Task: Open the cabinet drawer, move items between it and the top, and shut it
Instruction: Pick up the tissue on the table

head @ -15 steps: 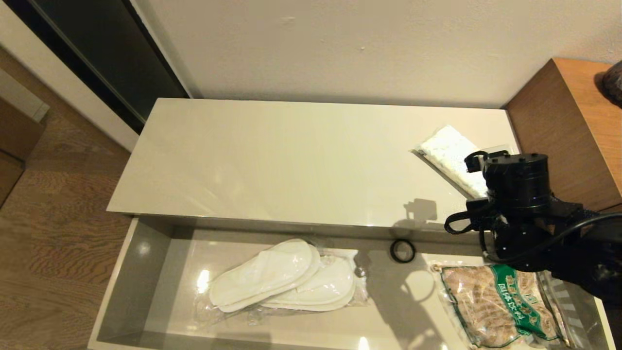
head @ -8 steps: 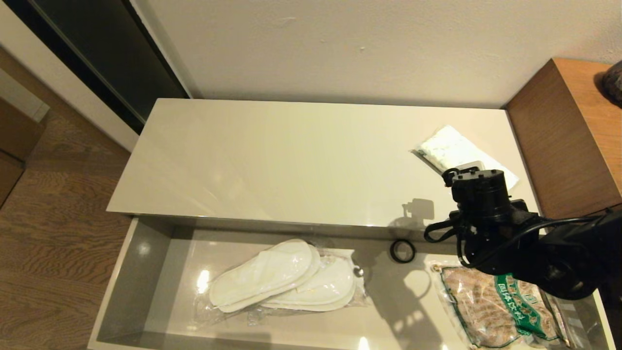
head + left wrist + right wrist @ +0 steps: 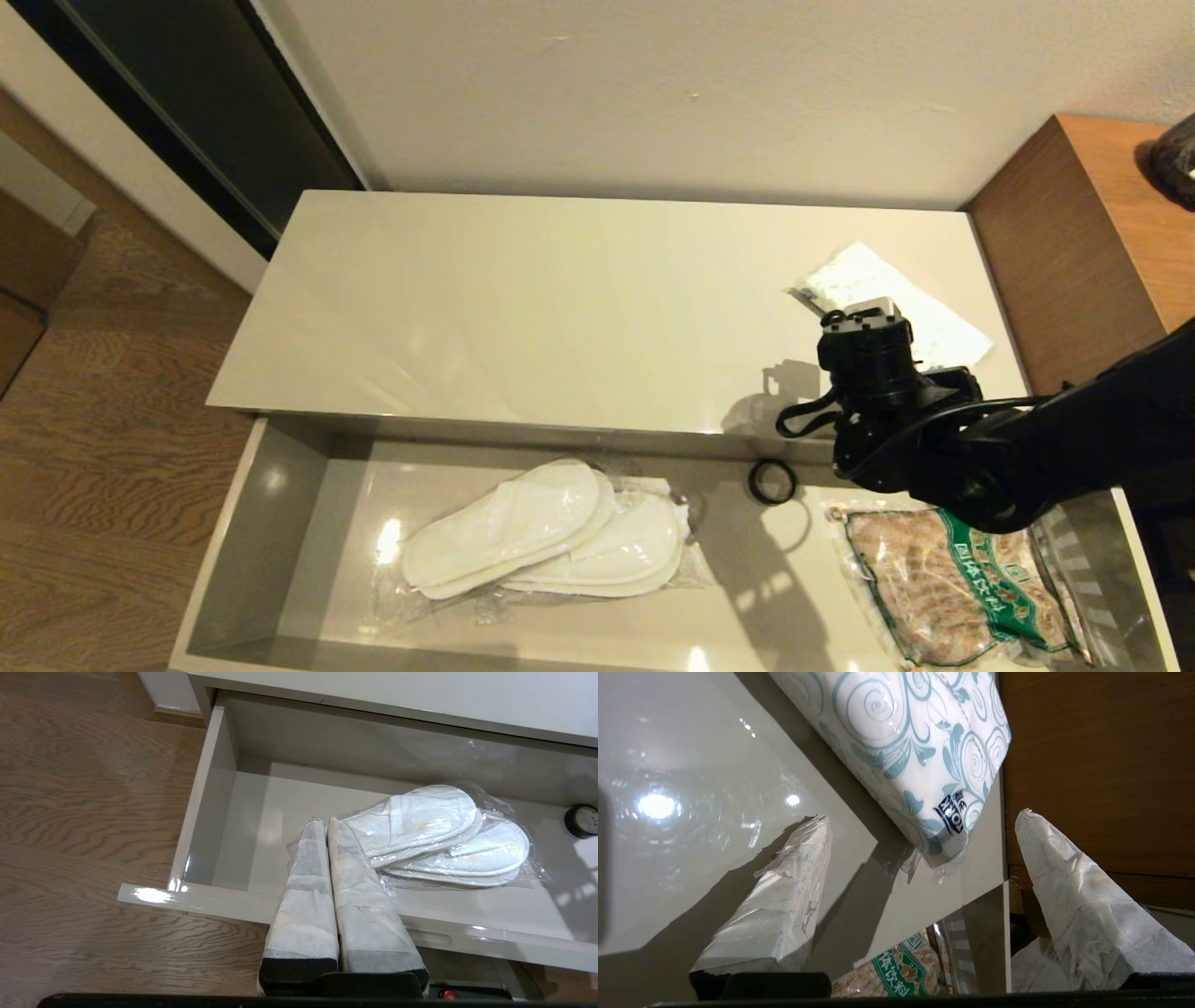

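Observation:
The cabinet drawer (image 3: 224, 541) stands pulled out below the cream top (image 3: 560, 308). Wrapped white slippers (image 3: 551, 532) lie in its left half. The tissue pack (image 3: 887, 294) lies slantwise on the top's right end. My right gripper (image 3: 923, 816) is open and hovers over the top's front right corner. The near end of the tissue pack (image 3: 906, 751) lies between and just beyond its fingertips, untouched. My left gripper (image 3: 325, 821) is shut and empty. It is held above the drawer's front rim (image 3: 205, 905), pointing at the slippers (image 3: 434, 830).
A green-labelled snack bag (image 3: 962, 588) fills the drawer's right end, and a small black ring (image 3: 773, 482) lies near its back wall. The taller brown cabinet (image 3: 1092, 252) adjoins the top on the right. The wall runs behind, and wooden floor (image 3: 93, 448) lies to the left.
My right arm has swung left above the top near the tissue pack. The items have not moved.

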Robot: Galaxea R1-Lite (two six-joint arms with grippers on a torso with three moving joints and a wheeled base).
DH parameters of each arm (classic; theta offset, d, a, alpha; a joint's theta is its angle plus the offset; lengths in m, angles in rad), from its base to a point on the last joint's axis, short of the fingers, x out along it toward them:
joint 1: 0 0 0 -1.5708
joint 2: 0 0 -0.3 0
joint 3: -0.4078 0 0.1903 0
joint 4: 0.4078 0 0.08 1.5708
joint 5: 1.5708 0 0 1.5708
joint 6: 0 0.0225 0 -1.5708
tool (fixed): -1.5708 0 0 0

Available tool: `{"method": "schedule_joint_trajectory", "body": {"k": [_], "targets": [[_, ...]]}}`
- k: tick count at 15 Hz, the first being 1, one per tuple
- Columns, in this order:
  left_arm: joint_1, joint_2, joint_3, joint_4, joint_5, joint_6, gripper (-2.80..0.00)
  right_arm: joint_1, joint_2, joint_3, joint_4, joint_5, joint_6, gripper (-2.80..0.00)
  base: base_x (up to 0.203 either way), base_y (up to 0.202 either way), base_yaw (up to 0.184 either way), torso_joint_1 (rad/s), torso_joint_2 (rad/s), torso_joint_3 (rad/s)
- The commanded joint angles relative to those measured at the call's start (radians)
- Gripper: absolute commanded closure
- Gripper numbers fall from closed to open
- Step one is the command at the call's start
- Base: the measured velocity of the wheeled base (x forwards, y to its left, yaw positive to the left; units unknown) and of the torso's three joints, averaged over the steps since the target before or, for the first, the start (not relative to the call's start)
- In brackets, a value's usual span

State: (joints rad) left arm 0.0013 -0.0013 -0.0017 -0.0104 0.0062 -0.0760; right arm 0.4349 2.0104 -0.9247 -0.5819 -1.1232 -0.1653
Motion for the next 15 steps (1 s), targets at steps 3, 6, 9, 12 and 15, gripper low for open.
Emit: {"method": "schedule_joint_trajectory", "body": {"k": [3,6,9,12,15], "targets": [[0.0,0.001,0.0,0.0,0.001,-0.001,0.0,-0.044,0.071,-0.028,-0.002,0.003,-0.01,-2.8,0.0,0.0,0.0,0.0,0.0,0.0],[0.0,0.001,0.0,0.0,0.001,-0.001,0.0,-0.061,0.103,-0.061,-0.015,0.008,-0.025,-2.8,0.0,0.0,0.0,0.0,0.0,0.0],[0.0,0.001,0.0,0.0,0.001,-0.001,0.0,-0.077,0.134,-0.098,-0.016,0.01,-0.035,-2.8,0.0,0.0,0.0,0.0,0.0,0.0],[0.0,0.001,0.0,0.0,0.0,-0.001,0.0,-0.091,0.162,-0.12,-0.015,0.01,-0.04,-2.8,0.0,0.0,0.0,0.0,0.0,0.0],[0.0,0.001,0.0,0.0,0.001,-0.001,0.0,-0.114,0.211,-0.143,-0.016,0.01,-0.04,-2.8,0.0,0.0,0.0,0.0,0.0,0.0]]}}
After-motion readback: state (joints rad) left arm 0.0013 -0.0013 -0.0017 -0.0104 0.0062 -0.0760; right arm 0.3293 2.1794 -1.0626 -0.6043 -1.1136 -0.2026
